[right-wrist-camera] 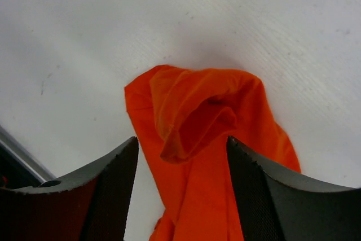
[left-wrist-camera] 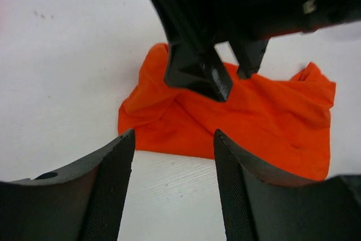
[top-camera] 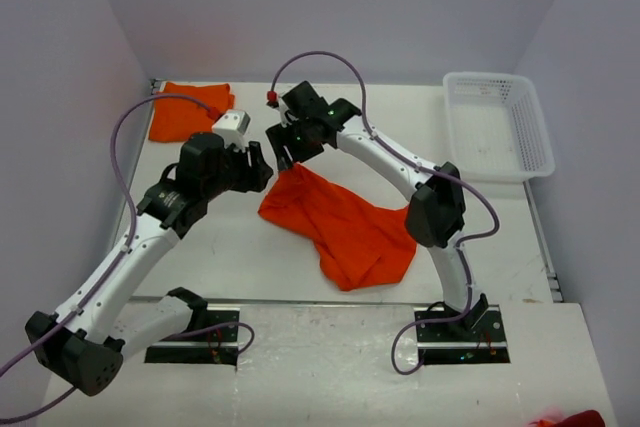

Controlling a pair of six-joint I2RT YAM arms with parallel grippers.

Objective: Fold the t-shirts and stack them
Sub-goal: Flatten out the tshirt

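Observation:
A crumpled orange t-shirt (top-camera: 345, 225) lies on the white table between the arms. A second orange t-shirt (top-camera: 186, 112) lies flattened at the back left corner. My right gripper (top-camera: 286, 154) hovers over the crumpled shirt's far-left tip. Its jaws are open in the right wrist view (right-wrist-camera: 183, 139), with a sleeve opening of the shirt (right-wrist-camera: 194, 118) lying loose between them. My left gripper (top-camera: 262, 171) sits just left of that tip and is open (left-wrist-camera: 175, 134), with only bare table between its fingers. The shirt (left-wrist-camera: 254, 119) and the right gripper (left-wrist-camera: 210, 69) are right ahead of it.
A white plastic lattice basket (top-camera: 500, 127) stands at the back right. A scrap of orange-red cloth (top-camera: 568, 419) shows at the bottom right corner of the top view. Grey walls close in the table on the left, back and right.

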